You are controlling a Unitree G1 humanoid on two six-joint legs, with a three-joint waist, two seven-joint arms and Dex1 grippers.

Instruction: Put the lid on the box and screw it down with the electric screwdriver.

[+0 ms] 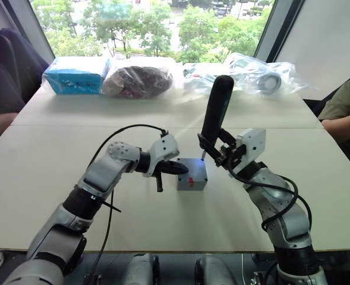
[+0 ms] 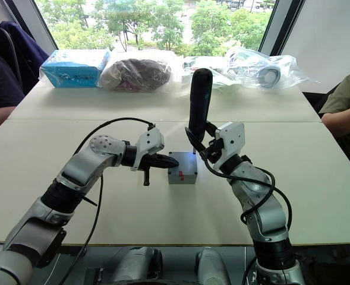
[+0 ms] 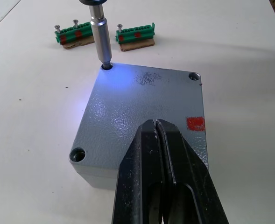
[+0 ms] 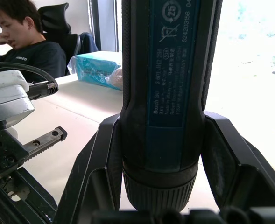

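The box (image 1: 192, 176) was found near the middle of the white table (image 1: 56, 154), with the lid (image 3: 142, 109) already seated flush on top of it. The electric screwdriver (image 1: 215, 110) was held close to upright, its long axis leaning slightly to the right at the top, clamped between the two fingers of the right gripper (image 1: 217, 152), which were wrapped against either side of its barrel. Its bit (image 3: 101, 39) was set into the screw hole at the far right corner of the lid, lit by a blue glow; any further driving was judged to depend on that axis being kept in line with the hole. The left gripper (image 1: 176, 168) was recorded with its fingers pressed together, empty, resting at the left edge of the lid, seemingly to steady it. Two other corner holes (image 3: 77, 153) were seen in the left wrist view, along with two green connector pieces (image 3: 107, 36) just beyond the box, details hidden from the head camera. Bagged goods (image 1: 138, 80) lay along the far edge.
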